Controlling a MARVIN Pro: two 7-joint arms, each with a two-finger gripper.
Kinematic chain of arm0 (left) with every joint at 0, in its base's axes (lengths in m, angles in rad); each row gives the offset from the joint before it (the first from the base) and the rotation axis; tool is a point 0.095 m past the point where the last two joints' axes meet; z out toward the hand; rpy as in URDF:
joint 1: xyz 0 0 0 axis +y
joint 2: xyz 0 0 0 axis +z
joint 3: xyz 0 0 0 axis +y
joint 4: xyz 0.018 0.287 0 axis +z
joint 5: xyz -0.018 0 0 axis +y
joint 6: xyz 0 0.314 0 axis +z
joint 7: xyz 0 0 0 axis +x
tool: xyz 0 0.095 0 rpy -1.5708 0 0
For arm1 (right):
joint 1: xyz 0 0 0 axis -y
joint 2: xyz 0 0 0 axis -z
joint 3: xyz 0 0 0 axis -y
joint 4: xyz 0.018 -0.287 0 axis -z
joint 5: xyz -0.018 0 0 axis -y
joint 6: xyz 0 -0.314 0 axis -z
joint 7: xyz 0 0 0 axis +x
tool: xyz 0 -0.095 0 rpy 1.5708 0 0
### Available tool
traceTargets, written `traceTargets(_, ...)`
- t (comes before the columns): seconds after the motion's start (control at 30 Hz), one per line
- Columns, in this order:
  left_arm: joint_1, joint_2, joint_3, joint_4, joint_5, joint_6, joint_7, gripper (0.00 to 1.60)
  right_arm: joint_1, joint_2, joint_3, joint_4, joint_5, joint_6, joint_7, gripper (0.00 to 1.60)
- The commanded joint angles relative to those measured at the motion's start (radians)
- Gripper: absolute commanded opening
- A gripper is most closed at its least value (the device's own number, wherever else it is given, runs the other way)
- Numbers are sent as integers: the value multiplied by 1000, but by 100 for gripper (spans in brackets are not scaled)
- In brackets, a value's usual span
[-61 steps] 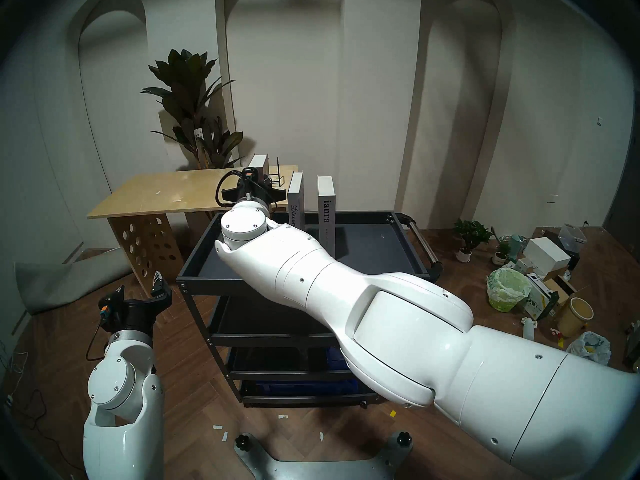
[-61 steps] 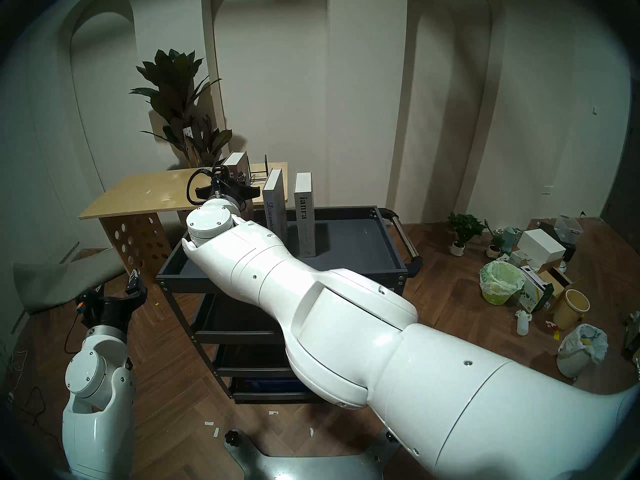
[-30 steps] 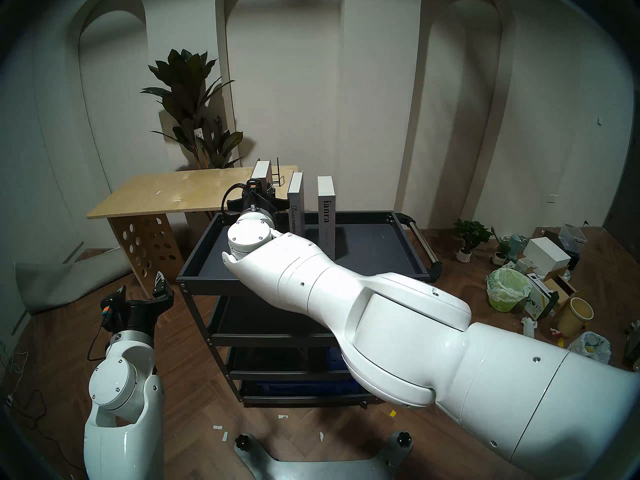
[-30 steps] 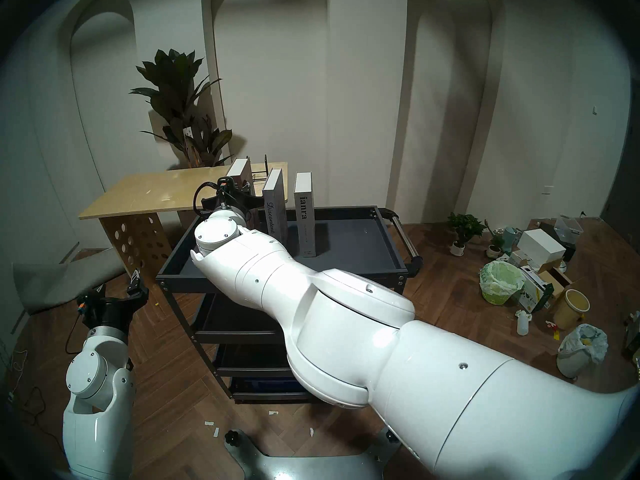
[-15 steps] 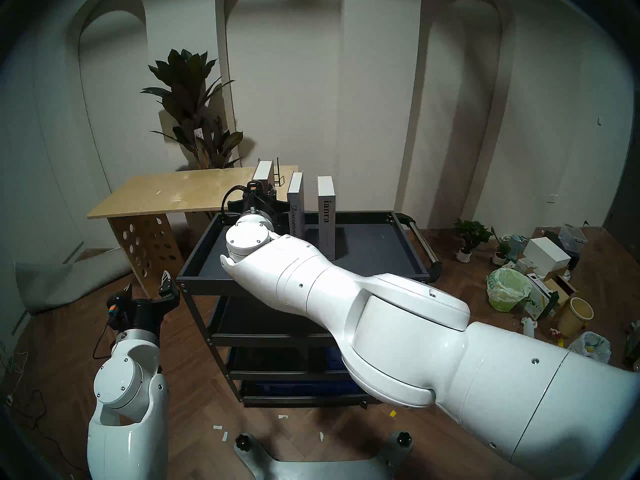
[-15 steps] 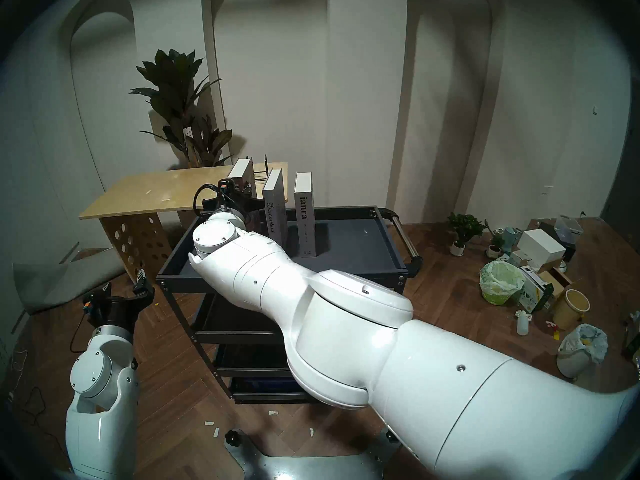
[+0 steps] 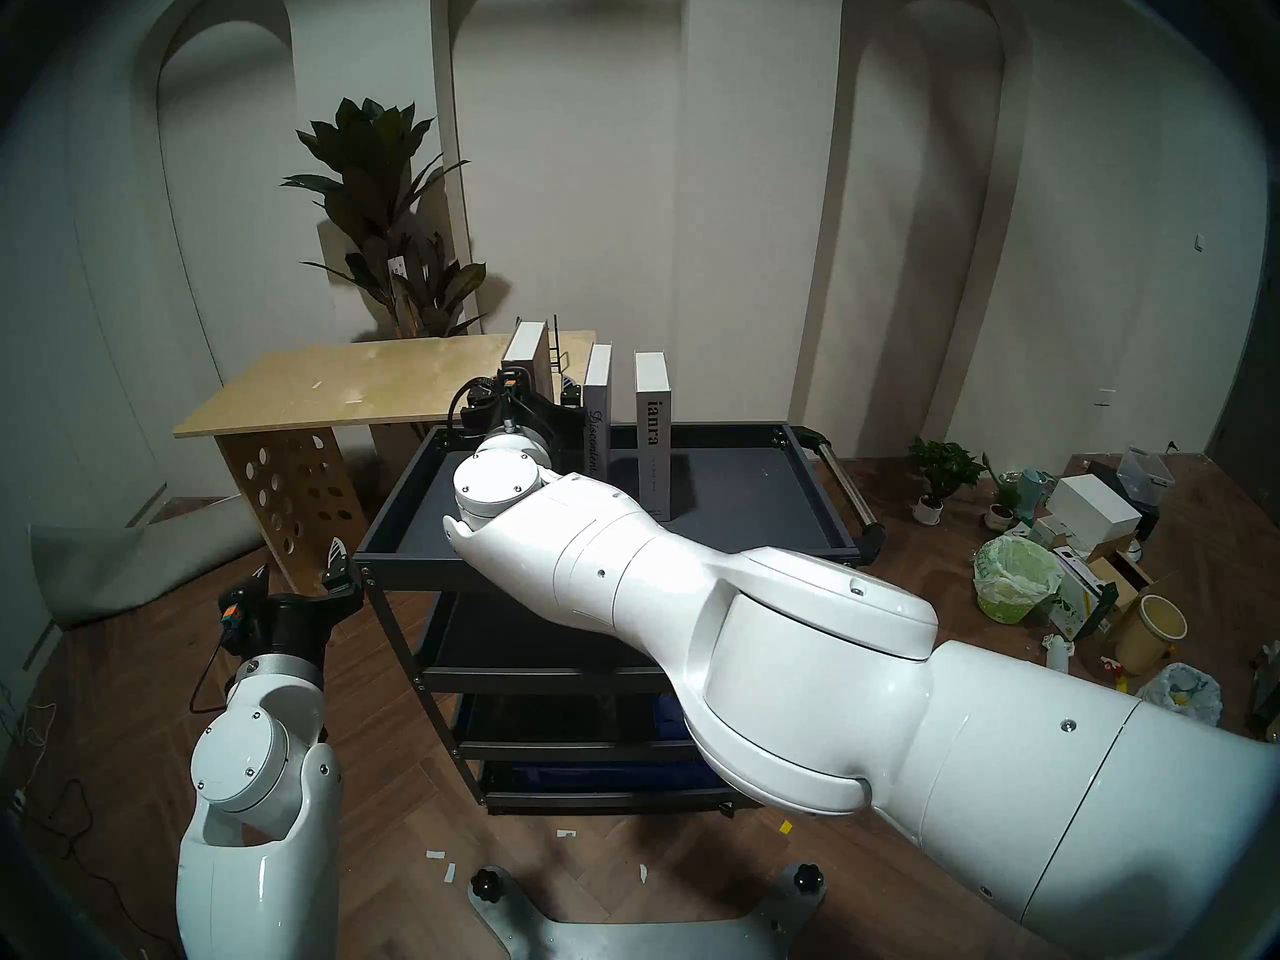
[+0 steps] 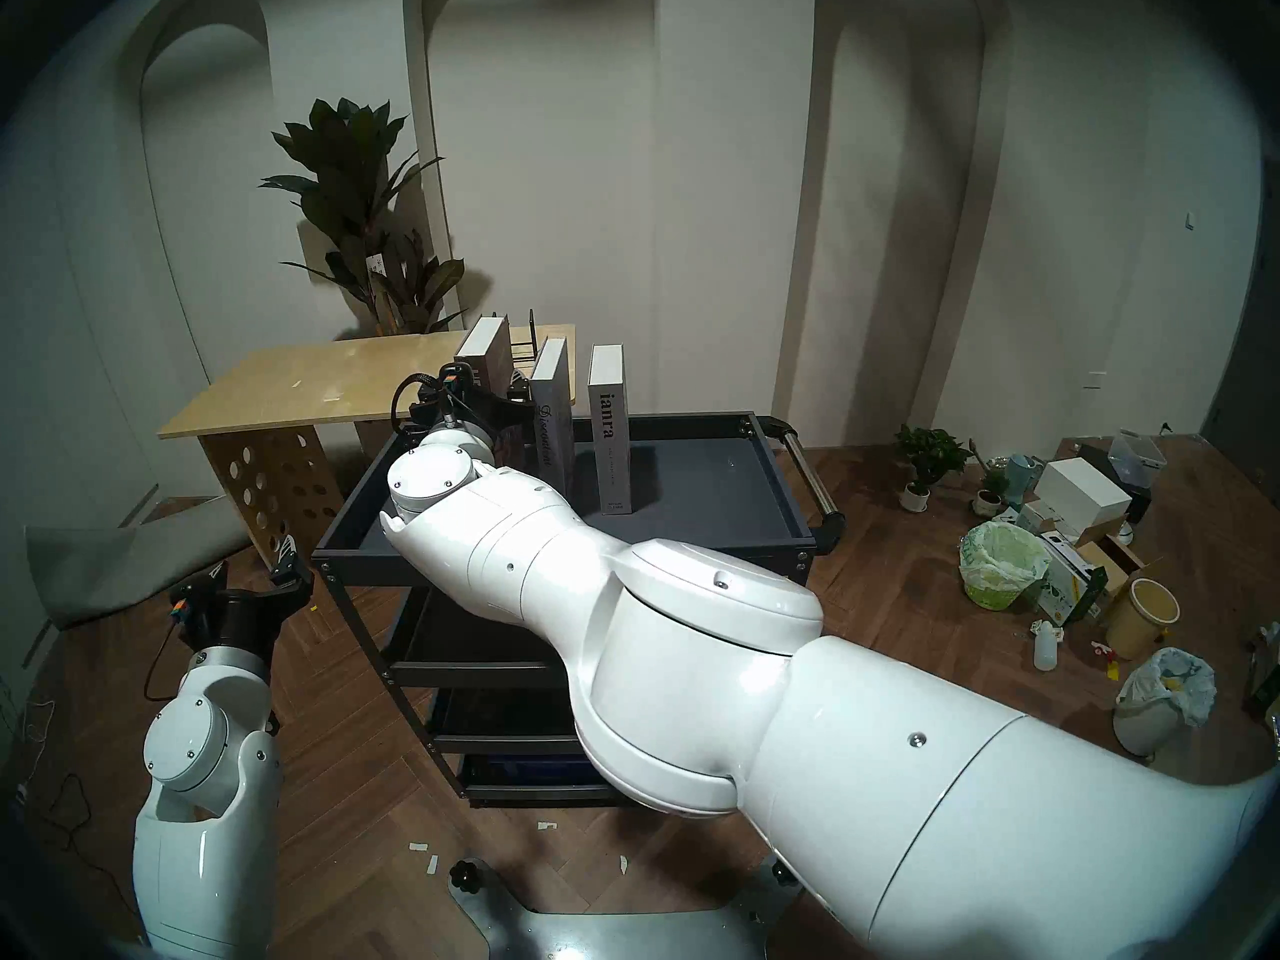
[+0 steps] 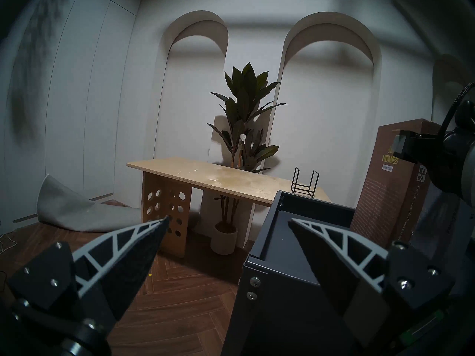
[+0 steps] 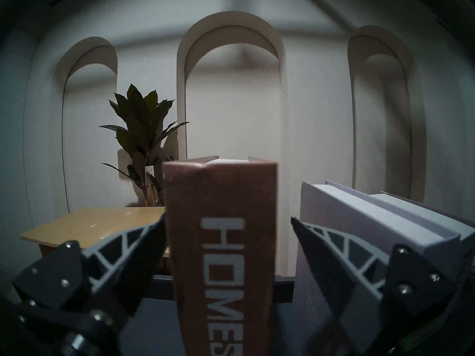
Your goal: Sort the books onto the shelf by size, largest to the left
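Three books stand upright at the back of the black cart's top tray (image 7: 734, 557): brown "HOMES" (image 7: 524, 350) on the left, grey "Discontent" (image 7: 597, 411) leaning a little, and light grey "ianra" (image 7: 652, 425) on the right. My right gripper (image 10: 227, 218) is open with one finger on each side of the HOMES spine (image 10: 221, 245). The left finger is against the book and the right finger (image 10: 331, 247) stands apart from it, next to Discontent (image 10: 359, 219). My left gripper (image 9: 230, 219) is open and empty by the cart's front left corner (image 9: 257, 270).
A tan wooden table (image 7: 332, 390) stands behind the cart on the left, with a small black wire rack (image 7: 557, 352) on it and a tall plant (image 7: 388, 210) behind. The cart's chrome handle (image 7: 845, 480) is on its right side. Bins and boxes (image 7: 1080, 557) litter the floor at right.
My right gripper has moved down and opened a little, and its fingers still straddle the HOMES book. Discontent has tipped slightly to the right. My left arm has moved closer to the cart's corner.
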Motion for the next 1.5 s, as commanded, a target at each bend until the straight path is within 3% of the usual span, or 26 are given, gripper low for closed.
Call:
traceTargets(0.0, -17, 4, 1, -16, -3, -2, -2, 160, 18, -4, -12, -5, 6, -9, -2, 160)
traceTargets(0.77, -21, 2, 9, -17, -2, -6, -5, 160, 72, -4, -57, -48, 21, -88, -78, 160)
traceTargets(1.2, -24, 3, 20, -26, 5, -10, -9, 160, 153, -4, -34, -175, -19, -223, -174, 160)
traceTargets(1.47, -30, 11, 60, -40, 17, -9, -27, 160, 203, 94, -33, -271, -79, -233, -266, 160)
